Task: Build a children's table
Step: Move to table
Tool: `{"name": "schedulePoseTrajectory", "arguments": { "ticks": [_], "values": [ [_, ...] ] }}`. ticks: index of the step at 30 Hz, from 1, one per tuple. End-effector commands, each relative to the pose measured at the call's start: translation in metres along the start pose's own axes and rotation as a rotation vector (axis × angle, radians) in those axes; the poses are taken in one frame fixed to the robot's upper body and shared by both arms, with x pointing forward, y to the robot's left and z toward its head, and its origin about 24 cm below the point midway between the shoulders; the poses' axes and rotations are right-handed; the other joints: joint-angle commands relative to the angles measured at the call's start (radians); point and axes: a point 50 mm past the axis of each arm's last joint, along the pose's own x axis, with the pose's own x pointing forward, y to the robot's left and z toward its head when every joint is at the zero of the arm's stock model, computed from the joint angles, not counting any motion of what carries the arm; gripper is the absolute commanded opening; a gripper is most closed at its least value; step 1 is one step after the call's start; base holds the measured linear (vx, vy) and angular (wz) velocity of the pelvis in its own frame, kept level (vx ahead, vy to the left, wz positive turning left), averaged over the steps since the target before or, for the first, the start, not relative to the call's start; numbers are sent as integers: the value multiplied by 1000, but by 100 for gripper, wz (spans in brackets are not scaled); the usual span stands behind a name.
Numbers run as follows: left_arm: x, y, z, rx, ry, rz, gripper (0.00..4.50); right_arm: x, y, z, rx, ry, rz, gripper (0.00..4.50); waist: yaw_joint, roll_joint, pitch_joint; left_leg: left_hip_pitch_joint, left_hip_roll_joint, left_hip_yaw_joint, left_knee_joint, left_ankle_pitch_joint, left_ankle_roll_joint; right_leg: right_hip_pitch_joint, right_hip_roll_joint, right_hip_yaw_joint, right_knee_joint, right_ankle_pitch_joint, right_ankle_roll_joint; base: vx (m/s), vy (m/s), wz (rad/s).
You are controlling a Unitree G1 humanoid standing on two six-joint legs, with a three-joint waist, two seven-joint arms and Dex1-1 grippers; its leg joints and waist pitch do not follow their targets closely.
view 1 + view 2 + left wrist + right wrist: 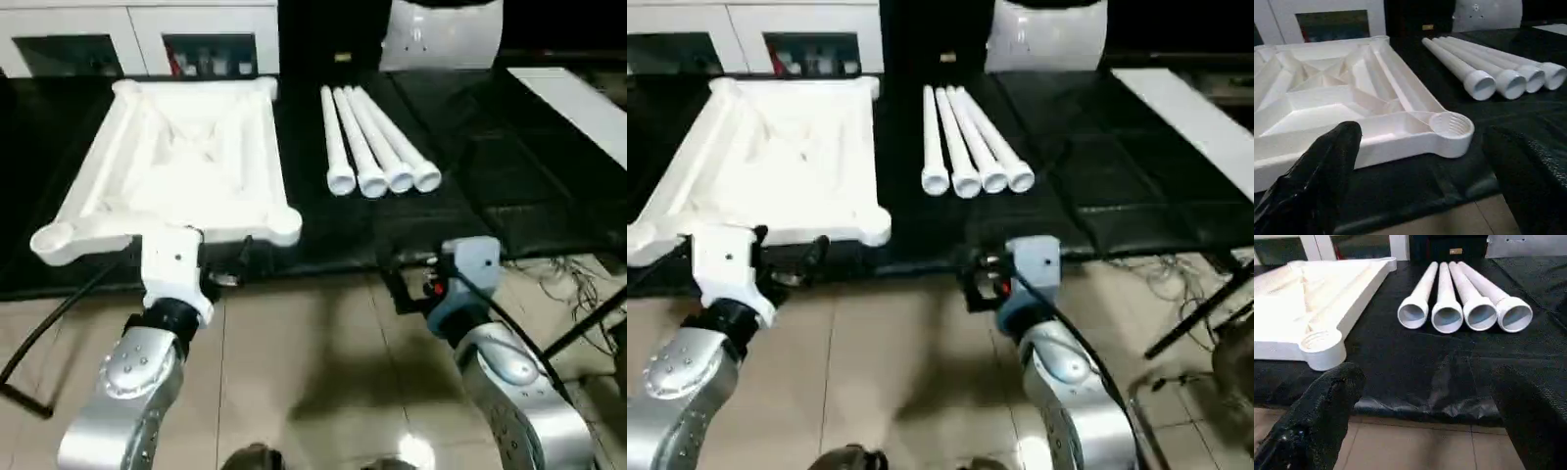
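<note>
Black-fingered, the left gripper (1415,171) and right gripper (1425,416) hover spread wide and empty at the mat's near edge. Beyond lies the white plastic tabletop (181,157), ribs up, left; four legs (377,147) lie right, side by side. Probably light, stiff and slick, a leg is best pinched near its wide end.

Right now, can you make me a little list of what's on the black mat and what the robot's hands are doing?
table top: upside down on the black mat, ribs up, round sockets at the corners
legs: four, lying side by side, right of the table top, none fitted yet
left gripper: fingers open, holding nothing, near the table top's corner socket
right gripper: fingers open, holding nothing, facing the legs' open ends
</note>
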Motion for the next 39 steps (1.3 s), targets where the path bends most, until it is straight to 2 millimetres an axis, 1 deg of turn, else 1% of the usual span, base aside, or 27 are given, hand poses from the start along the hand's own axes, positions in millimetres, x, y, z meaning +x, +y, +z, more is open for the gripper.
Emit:
{"name": "schedulePoseTrajectory", "arguments": {
  "ticks": [1,3,4,6,8,9,10,11,13,16,19,20,22,24,26,27,28,29,30,32,33,34,35,36,37,38,39],
  "values": [
    [0,0,0,12,6,39,437,-1,-3,6,-30,-2,-30,450,-14,4,-20,13,158,-99,-112,-391,-55,-5,-98,43,-109,-648,-155,-63,-26,-14],
    [0,-1,1,8,0,45,437,0,-4,6,-16,10,-33,450,-24,33,-26,26,202,-149,-196,-660,-165,9,-16,23,-31,-371,-80,-58,-28,-11],
    [0,-3,0,-7,4,38,437,0,-4,7,-20,11,-26,450,-24,36,-35,40,246,-185,-234,-656,-142,8,7,25,53,-165,-53,-53,-50,1],
    [-1,-3,0,-30,9,42,437,0,-3,8,-50,8,0,450,-13,31,-27,36,262,-185,-248,-538,-49,-18,30,32,116,-138,-43,-51,-76,3],
    [-2,-2,0,-39,15,49,437,0,-1,8,-80,5,26,450,3,24,-44,34,207,-137,-230,-549,29,-8,25,54,91,-197,-75,-73,-156,11],
    [-2,-1,0,-37,17,51,437,0,0,8,-83,5,35,450,13,-8,-57,20,139,-103,-186,-512,42,-9,-15,98,-8,-273,-123,-89,-212,-1],
    [-2,-1,1,-38,15,52,437,0,0,8,-80,7,41,450,29,-40,-55,-10,75,-28,-5,-239,55,-9,-152,135,-148,-567,-192,-57,-236,-17],
    [-3,1,2,-38,1,56,437,1,2,8,-80,10,47,450,47,-61,-53,-27,76,-32,27,62,68,-1,-145,158,-151,-683,-64,-57,-236,-17],
    [-3,2,4,-28,-16,68,437,1,3,8,-84,12,55,450,64,-50,-55,-38,102,-25,-24,91,35,8,-107,140,-106,-614,14,-14,-170,-20],
    [-3,4,5,-23,-16,75,437,3,4,9,-89,11,64,450,46,-40,-59,3,142,-8,-108,-65,28,-1,-26,85,-69,-323,-57,-7,-78,-5],
    [-3,5,8,-15,-23,68,437,5,5,10,-95,-1,74,450,41,-19,-53,40,166,-5,-124,-352,-3,-1,-22,79,-89,-511,-112,0,0,0],
    [-3,6,9,-15,-25,69,437,6,6,10,-88,-5,80,450,49,-30,-45,-3,148,-16,-134,-357,23,36,-37,56,-91,-537,-122,0,0,0],
    [-3,8,10,-16,-25,72,437,7,7,11,-90,-9,94,450,61,-26,-32,-25,120,-4,-97,-331,96,89,-93,26,-154,-802,-123,42,26,18],
    [-3,9,11,-11,-27,75,437,9,10,11,-102,-10,111,450,65,-13,-32,-19,130,3,-67,-209,146,121,-125,-3,-193,-808,-143,102,61,45],
    [-3,10,11,-10,-27,76,437,9,11,11,-103,-10,113,450,64,-2,-37,1,134,-1,-101,-183,171,142,-68,-56,-185,-635,-161,148,91,67],
    [-3,10,11,-8,-28,74,437,9,11,10,-105,-9,116,450,47,16,-49,56,133,-48,-137,-159,231,134,17,-86,-136,-434,-163,194,83,70],
    [-3,10,12,-7,-28,70,437,9,12,10,-108,-10,116,450,7,40,-65,192,160,-179,-143,-121,420,22,92,-77,7,-296,-118,240,76,65],
    [-3,10,12,-6,-28,66,437,9,13,10,-107,-9,117,450,-1,31,-82,238,192,-246,-108,23,574,-50,82,-30,87,-271,-72,240,76,65],
    [-2,10,11,-1,-23,54,437,8,13,9,-88,-9,111,450,3,20,-76,225,236,-180,-88,127,493,-102,46,18,126,-170,-24,203,52,70],
    [-2,9,12,-1,-24,42,437,8,13,9,-90,-10,104,450,12,16,-62,166,212,-137,-129,115,445,-94,54,19,156,-85,25,101,13,42],
    [-2,9,12,-1,-25,39,437,8,13,9,-91,-11,103,450,22,-4,-49,132,194,-94,-163,20,426,-92,51,28,147,-4,22,91,-3,6],
    [-2,9,12,-1,-25,34,437,8,13,9,-93,-12,101,450,20,-31,-46,130,153,-69,-165,-100,398,-72,26,61,55,45,-22,145,-51,-1],
    [0,3,13,1,-26,-51,437,7,10,8,-99,-9,74,450,38,-83,-56,95,63,-15,-106,-203,320,6,-26,161,-67,-121,-18,145,-51,-1],
    [0,2,12,2,-24,-68,437,7,9,8,-99,-7,67,450,60,-97,-47,80,15,7,-10,-181,282,38,-76,217,-124,-403,0,152,-115,8],
    [1,1,12,4,-24,-87,437,6,8,8,-101,-6,58,450,66,-84,-53,70,17,-1,81,-102,201,54,-120,264,-152,-738,-87,155,-92,3],
    [1,0,12,5,-24,-91,437,6,8,8,-101,-6,56,450,68,-70,-50,18,33,-23,94,-41,129,98,-114,251,-123,-719,-151,155,-92,3],
    [2,-2,11,9,-17,-117,437,6,5,8,-106,-10,38,450,62,-69,-49,10,39,-27,96,-31,108,100,-107,245,-117,-668,-178,159,-37,-8]
  ]
}}
